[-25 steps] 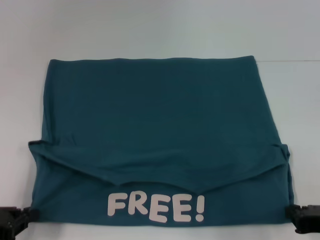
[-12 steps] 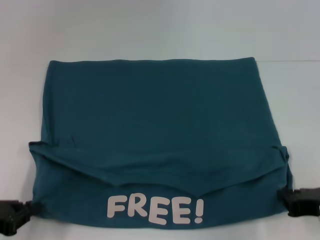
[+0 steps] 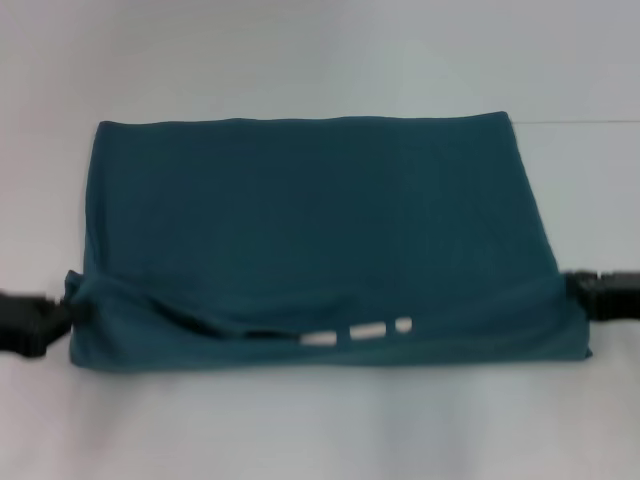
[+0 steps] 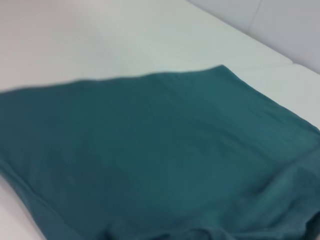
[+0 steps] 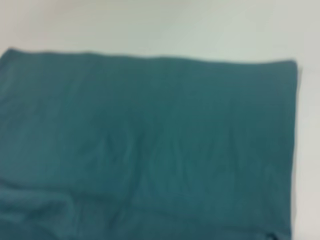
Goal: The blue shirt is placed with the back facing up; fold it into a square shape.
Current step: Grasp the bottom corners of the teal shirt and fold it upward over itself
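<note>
The blue shirt (image 3: pixel 310 210) lies on the white table as a wide rectangle. Its near edge is raised and rolled toward the far side. Only slivers of white lettering (image 3: pixel 350 332) peek out under the fold. My left gripper (image 3: pixel 68 312) is shut on the shirt's near left corner, and my right gripper (image 3: pixel 575 290) is shut on its near right corner. Both hold the cloth well above the table. Teal fabric (image 4: pixel 150 150) fills the left wrist view. The right wrist view also shows the shirt (image 5: pixel 150 130), with no fingers visible.
The white table (image 3: pixel 300 50) surrounds the shirt, with bare surface in front of the lifted edge and beyond the far hem. A faint seam (image 3: pixel 585 122) runs across the table at the far right.
Both grippers have risen and moved away from me with the shirt's near edge. The fold has carried over the "FREE!" lettering, hiding most of it.
</note>
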### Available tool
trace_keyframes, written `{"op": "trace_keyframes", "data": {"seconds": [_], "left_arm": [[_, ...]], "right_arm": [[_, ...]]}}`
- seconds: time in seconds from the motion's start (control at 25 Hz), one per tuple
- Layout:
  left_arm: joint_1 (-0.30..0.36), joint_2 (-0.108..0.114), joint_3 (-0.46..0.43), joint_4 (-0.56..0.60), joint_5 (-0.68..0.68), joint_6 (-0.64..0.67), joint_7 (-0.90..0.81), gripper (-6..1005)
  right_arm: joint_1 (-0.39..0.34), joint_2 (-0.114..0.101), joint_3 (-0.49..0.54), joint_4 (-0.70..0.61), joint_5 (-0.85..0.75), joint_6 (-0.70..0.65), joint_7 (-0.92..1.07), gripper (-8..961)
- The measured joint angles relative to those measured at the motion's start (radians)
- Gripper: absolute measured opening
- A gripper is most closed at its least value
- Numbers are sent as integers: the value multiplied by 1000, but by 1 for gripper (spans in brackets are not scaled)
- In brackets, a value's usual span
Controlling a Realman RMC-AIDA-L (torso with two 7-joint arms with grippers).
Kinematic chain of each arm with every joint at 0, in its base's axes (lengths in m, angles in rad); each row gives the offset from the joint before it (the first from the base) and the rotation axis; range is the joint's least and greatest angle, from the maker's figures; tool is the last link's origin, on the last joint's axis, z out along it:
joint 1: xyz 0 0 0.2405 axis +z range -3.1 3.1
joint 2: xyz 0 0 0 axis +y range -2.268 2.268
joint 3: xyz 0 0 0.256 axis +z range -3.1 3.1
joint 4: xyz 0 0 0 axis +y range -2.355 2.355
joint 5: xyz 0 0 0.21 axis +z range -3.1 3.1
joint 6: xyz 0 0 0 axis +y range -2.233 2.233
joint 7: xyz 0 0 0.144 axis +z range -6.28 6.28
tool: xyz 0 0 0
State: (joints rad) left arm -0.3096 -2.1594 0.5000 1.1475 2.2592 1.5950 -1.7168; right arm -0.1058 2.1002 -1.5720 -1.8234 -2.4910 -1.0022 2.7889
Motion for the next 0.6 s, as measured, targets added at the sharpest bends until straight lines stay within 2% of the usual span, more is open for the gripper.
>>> {"op": "trace_keyframes", "data": {"seconds": [0.24, 0.44, 0.6], "left_arm": [[-115, 34, 0, -38, 4, -120, -34, 53], [-211, 74, 6, -133, 0, -262, -44, 53], [-276, 98, 14, -205, -1, -364, -34, 53]], "right_arm": [[157, -1, 96, 67, -1, -8, 21, 24], [351, -3, 222, 232, -16, -4, 8, 24], [506, -7, 304, 374, -79, 9, -5, 24]]}}
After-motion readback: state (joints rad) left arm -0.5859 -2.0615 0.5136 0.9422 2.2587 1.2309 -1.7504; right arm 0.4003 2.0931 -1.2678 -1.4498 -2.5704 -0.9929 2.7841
